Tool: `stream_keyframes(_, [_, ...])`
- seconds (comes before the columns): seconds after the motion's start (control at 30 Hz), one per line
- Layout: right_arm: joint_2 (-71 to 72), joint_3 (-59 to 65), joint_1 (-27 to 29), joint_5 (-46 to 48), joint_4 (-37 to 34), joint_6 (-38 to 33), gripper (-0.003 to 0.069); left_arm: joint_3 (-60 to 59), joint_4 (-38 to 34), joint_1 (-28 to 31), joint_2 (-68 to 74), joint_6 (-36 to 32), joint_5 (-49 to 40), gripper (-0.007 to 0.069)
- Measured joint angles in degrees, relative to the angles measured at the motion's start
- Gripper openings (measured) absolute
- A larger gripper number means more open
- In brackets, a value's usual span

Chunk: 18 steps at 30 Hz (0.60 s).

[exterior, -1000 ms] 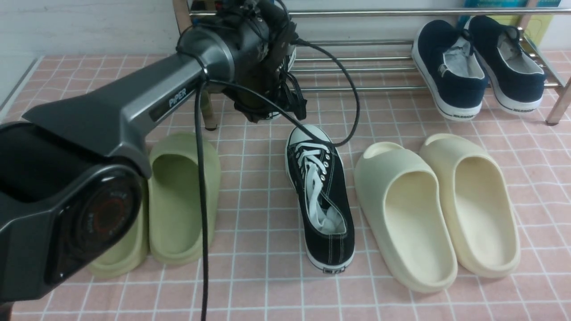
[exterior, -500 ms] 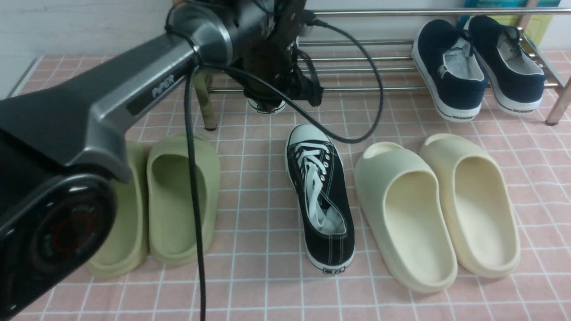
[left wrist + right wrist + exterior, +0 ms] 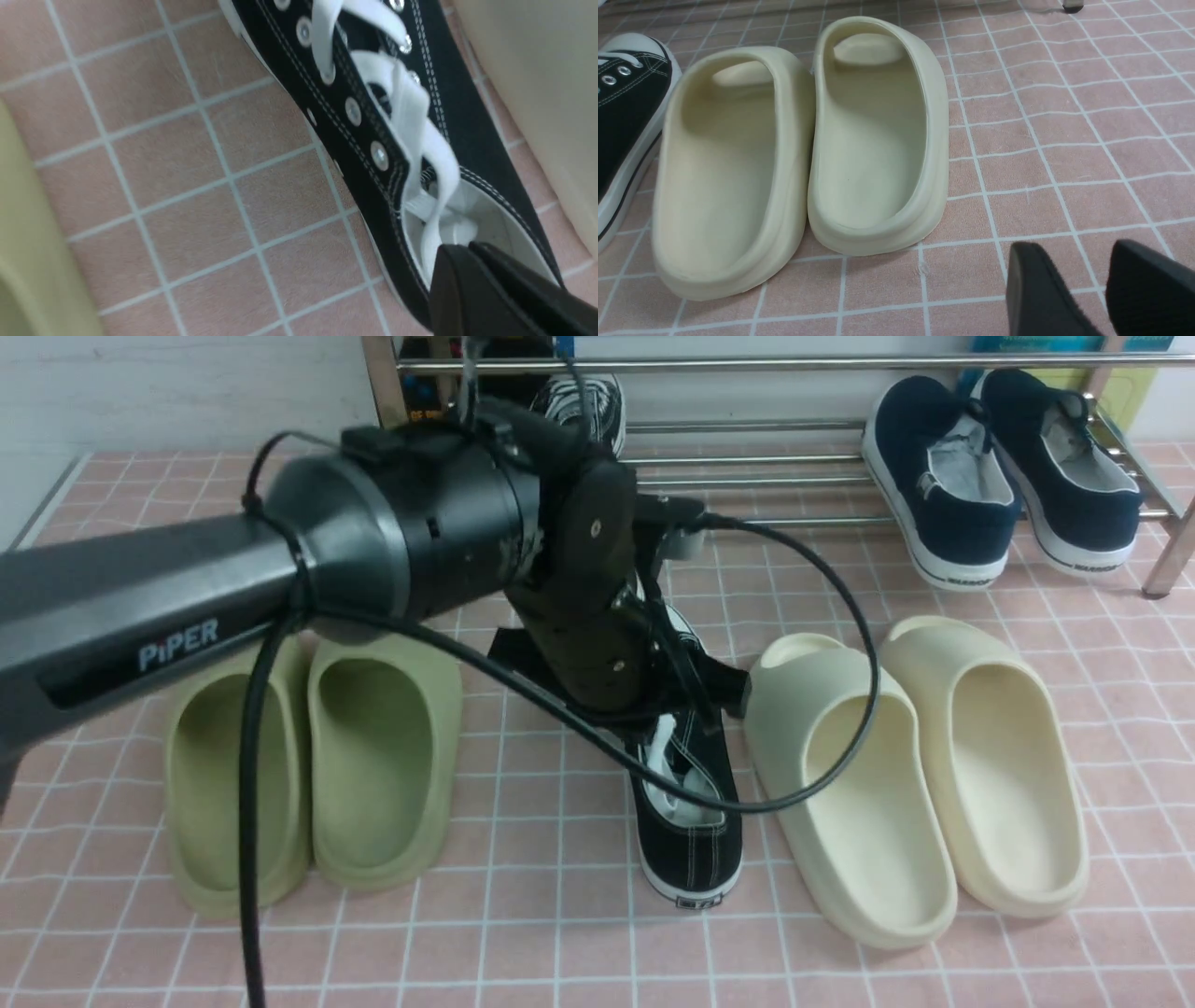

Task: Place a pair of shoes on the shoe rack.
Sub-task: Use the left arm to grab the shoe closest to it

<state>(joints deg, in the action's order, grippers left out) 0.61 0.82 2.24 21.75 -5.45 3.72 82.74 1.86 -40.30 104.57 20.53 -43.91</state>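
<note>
One black sneaker with white laces stands on the chrome shoe rack at its left end, partly hidden by my left arm. The other black sneaker lies on the pink tiled floor, heel towards me. It also shows in the left wrist view and at the edge of the right wrist view. My left arm's wrist hangs over its laces and hides the gripper there. In the left wrist view my left gripper is shut and empty, its tips just over the shoe's opening. My right gripper is open and empty above bare floor.
Two navy slip-on sneakers sit on the rack's right end. Olive slides lie left of the floor sneaker. Cream slides lie close on its right and show in the right wrist view. A black cable loops beside the wrist.
My left arm has drawn back from the rack, leaving one black sneaker on it, and has come down over the sneaker on the floor.
</note>
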Motion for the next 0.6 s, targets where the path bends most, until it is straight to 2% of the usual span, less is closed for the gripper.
stream_keyframes(0.1, [0.0, 0.0, 0.0, 0.0, 0.0, 0.0, 0.0240, -1.1, 0.4, 0.0, 0.3, 1.5, 2.1, 0.0155])
stream_keyframes(0.3, [0.0, 0.0, 0.0, 0.0, 0.0, 0.0, 0.0240, -1.1, 1.0, 0.0, 2.6, 1.1, 4.2, 0.0467])
stream_keyframes(0.37, [0.0, 0.0, 0.0, 0.0, 0.0, 0.0, 0.0240, -1.1, 1.3, 0.0, 4.6, 1.1, 4.6, 0.0509])
stream_keyframes(0.43, [0.0, 0.0, 0.0, 0.0, 0.0, 0.0, 0.0240, -1.1, 1.4, 0.0, 5.5, 1.1, 5.1, 0.0508])
stream_keyframes(0.5, [0.0, 0.0, 0.0, 0.0, 0.0, 0.0, 0.0240, -1.1, 1.6, 0.0, 7.0, 1.1, 6.4, 0.0477])
stream_keyframes(0.53, [0.0, 0.0, 0.0, 0.0, 0.0, 0.0, 0.0240, -1.1, 2.1, 0.0, 7.9, 1.3, 7.2, 0.0398])
stream_keyframes(0.57, [0.0, 0.0, 0.0, 0.0, 0.0, 0.0, 0.0240, -1.1, 2.4, 0.0, 8.1, 1.5, 7.6, 0.0360])
stream_keyframes(0.6, [0.0, 0.0, 0.0, 0.0, 0.0, 0.0, 0.0240, -1.1, 2.9, 0.0, 8.1, 2.0, 7.8, 0.0290])
